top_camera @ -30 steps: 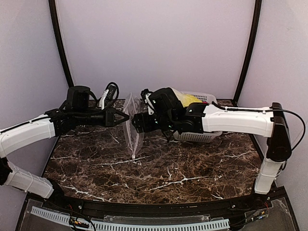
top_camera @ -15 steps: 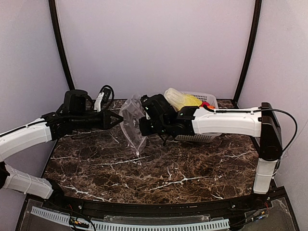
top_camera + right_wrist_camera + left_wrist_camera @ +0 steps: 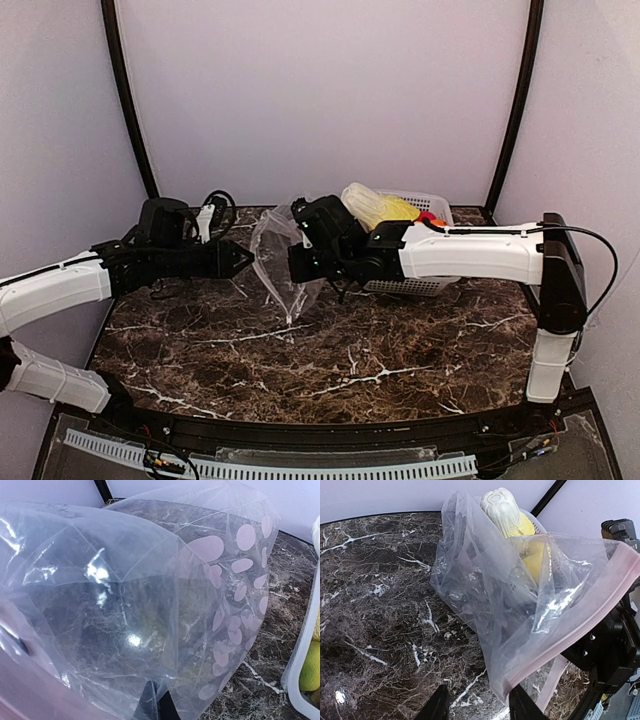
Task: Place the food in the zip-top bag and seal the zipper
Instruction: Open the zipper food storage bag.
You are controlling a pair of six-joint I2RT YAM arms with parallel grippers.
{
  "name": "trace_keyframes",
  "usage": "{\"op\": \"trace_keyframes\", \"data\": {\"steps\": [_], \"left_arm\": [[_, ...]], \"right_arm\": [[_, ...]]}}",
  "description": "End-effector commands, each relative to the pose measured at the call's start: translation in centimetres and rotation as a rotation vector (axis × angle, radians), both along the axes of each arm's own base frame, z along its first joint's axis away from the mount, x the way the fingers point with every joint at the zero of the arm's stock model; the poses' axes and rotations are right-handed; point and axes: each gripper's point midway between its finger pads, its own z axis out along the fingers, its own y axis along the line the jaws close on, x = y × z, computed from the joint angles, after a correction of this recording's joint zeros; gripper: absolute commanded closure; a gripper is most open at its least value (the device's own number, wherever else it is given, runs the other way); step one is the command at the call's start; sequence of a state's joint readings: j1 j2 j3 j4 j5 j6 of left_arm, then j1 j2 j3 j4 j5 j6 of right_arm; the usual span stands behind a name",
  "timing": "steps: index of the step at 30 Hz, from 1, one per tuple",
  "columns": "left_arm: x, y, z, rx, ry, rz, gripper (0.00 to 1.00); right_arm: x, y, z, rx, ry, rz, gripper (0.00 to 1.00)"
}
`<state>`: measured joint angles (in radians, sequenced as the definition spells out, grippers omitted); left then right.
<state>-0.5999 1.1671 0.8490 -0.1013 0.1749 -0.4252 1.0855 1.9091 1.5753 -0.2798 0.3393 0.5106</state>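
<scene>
The clear zip-top bag (image 3: 278, 265) hangs above the marble between my two grippers, bulged open. Its dotted film (image 3: 125, 605) fills the right wrist view. My right gripper (image 3: 296, 262) is shut on the bag's film, its fingers pressed together (image 3: 157, 702). My left gripper (image 3: 244, 260) stands open just left of the bag. The pinkish zipper (image 3: 560, 645) runs diagonally, its lower corner beside the right finger, with nothing pinched between the left gripper's tips (image 3: 480, 707). Yellow food (image 3: 385, 208) and a red piece (image 3: 430, 217) lie in the basket.
The white lattice basket (image 3: 420, 285) stands at the back right, partly behind my right arm; its rim (image 3: 300, 670) shows beside the bag. A pale yellow toy (image 3: 502, 512) shows behind the bag. Black cables (image 3: 215, 205) lie at the back left.
My left gripper has opened and let go of the bag's edge. My right gripper has shut on the bag, which swung out from a flat hanging sheet into a bulged shape.
</scene>
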Motion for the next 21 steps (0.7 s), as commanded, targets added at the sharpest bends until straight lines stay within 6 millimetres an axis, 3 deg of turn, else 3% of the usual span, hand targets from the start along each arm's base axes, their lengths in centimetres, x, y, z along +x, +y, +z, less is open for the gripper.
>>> {"op": "trace_keyframes", "data": {"steps": [1, 6, 13, 15, 18, 21], "left_arm": [[0.0, -0.5, -0.4, -0.023, 0.005, 0.001, 0.53], [-0.3, -1.9, -0.2, -0.090, 0.010, -0.047, 0.38], [-0.4, -3.6, -0.5, -0.140, 0.031, -0.095, 0.35], [-0.4, -4.0, -0.7, -0.142, 0.038, -0.105, 0.43], [-0.2, -4.2, -1.0, -0.130, 0.036, -0.106, 0.68], [0.3, -2.8, -1.2, -0.044, 0.005, -0.055, 0.85]], "right_arm": [[-0.2, 0.6, 2.4, 0.069, -0.025, 0.005, 1.00], [-0.4, 0.8, 2.4, 0.079, -0.023, 0.017, 1.00], [-0.8, 1.1, 2.9, 0.114, -0.025, 0.047, 1.00], [-1.0, 1.2, 3.1, 0.122, -0.031, 0.057, 1.00], [-0.9, 0.9, 3.0, 0.114, -0.040, 0.057, 1.00], [-0.3, -0.1, 2.7, 0.090, -0.047, 0.027, 1.00]]}}
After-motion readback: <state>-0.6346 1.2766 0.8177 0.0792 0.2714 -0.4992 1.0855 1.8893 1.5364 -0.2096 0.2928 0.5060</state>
